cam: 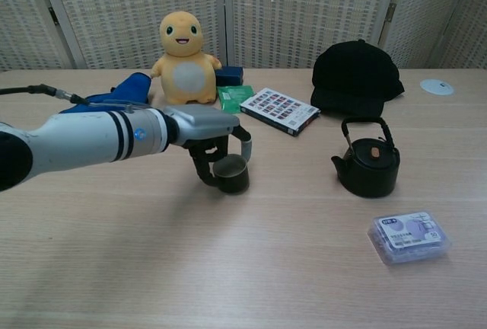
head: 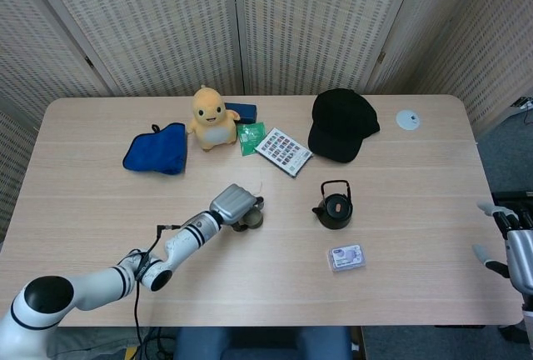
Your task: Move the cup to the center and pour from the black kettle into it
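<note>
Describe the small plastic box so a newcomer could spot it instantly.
Start at the black kettle near the table's middle, then look toward the near edge, slightly right. The box lies flat there, alone: clear plastic with a blue-and-white label, unlike the printed card box further back by the cap.

The left hand [head: 236, 204] grips the cup [head: 251, 219] on the table [head: 416, 210], left of the black kettle [head: 335, 206].

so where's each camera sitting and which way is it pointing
Head view: high above the near edge, looking down on the whole light wooden table; shows the left robot hand and the right robot hand.
Chest view: low at the near edge, looking forward and down over the table toward the woven screens; only the left arm shows.
Both share the small dark round cup and black cast-iron kettle.
</note>
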### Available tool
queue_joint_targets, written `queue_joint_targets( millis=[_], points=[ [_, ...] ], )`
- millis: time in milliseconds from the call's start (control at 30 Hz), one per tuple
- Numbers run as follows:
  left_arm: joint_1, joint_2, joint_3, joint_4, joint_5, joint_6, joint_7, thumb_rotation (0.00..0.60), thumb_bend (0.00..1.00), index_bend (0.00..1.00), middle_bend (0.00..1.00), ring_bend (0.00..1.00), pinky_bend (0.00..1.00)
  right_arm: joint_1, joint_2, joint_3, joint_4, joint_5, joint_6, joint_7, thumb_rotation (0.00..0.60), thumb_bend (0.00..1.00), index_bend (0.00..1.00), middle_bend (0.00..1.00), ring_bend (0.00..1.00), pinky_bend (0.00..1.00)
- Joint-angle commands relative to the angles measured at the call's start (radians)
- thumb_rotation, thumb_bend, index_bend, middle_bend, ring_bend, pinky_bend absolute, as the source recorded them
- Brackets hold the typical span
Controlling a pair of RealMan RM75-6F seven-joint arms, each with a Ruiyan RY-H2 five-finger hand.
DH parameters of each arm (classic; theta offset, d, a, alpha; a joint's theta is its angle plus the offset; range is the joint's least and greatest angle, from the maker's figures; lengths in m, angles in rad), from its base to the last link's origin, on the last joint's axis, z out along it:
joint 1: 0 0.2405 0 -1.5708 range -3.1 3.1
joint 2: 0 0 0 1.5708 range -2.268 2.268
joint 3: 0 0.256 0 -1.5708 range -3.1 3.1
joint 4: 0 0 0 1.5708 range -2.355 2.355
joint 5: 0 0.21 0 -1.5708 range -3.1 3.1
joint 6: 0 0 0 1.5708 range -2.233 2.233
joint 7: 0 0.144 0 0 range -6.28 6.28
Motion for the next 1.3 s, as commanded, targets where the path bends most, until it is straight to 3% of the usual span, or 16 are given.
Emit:
queue_joint_targets(
  millis=[33, 267, 433, 700, 833, 1033, 1300],
  points=[
    [-0.012, -0.012, -0.004, 0.013, -0.006, -0.005, -0.001, 0.6, 0.27, 0.42, 0.84, 0.95, 0.97, -0.002, 0.0, -0.001, 0.001, -0.002, 0.003, 0.002, 0.6, 0.16, 0.27, 0.35, 0.2, 0.16],
    [-0.032, -0.04, -0.003, 0.048, -0.015, -0.014, 0.0, 0.6, 0.27, 0.41, 0.84, 0.95, 0.97, -0.01, 0.002, 0.0, 0.002, -0.001, 0.01, 0.007, 0.6, 0.16, 0.27, 0.35, 0.2, 0.16],
    [-0.039, -0.044, 0.001, 0.055, -0.02, -0.019, 0.001, 0.6, 0.27, 0.31, 0.85, 0.95, 0.97, -0.012, 0.002, 0.001, 0.005, 0.0, 0.013, 0.01, 0.6, 0.16, 0.27, 0.35, 0.2, 0.16],
    [-0.033, -0.036, 0.005, 0.037, -0.027, 0.007, 0.02, 0.6, 0.27, 0.24, 0.84, 0.94, 0.97, -0.009, -0.002, 0.003, 0.009, 0.0, 0.007, 0.011, 0.6, 0.16, 0.27, 0.35, 0.2, 0.16],
    [-0.001, -0.006, -0.002, -0.019, -0.021, 0.086, 0.017, 0.6, 0.27, 0.19, 0.81, 0.91, 0.97, -0.008, -0.002, 0.005, 0.009, 0.001, 0.006, 0.009, 0.6, 0.16, 0.27, 0.35, 0.2, 0.16],
    [0.083, 0.101, -0.007, -0.161, -0.047, 0.209, 0.053, 0.6, 0.27, 0.16, 0.68, 0.78, 0.96, -0.003, -0.003, 0.006, 0.012, 0.001, -0.004, 0.014, 0.6, 0.16, 0.27, 0.35, 0.2, 0.16],
    [0.226, 0.235, -0.003, -0.36, -0.122, 0.424, 0.189, 0.6, 0.27, 0.16, 0.6, 0.71, 0.92, 0.021, -0.004, 0.003, 0.007, -0.003, -0.049, 0.025, 0.6, 0.16, 0.27, 0.35, 0.2, 0.16]
  ],
)
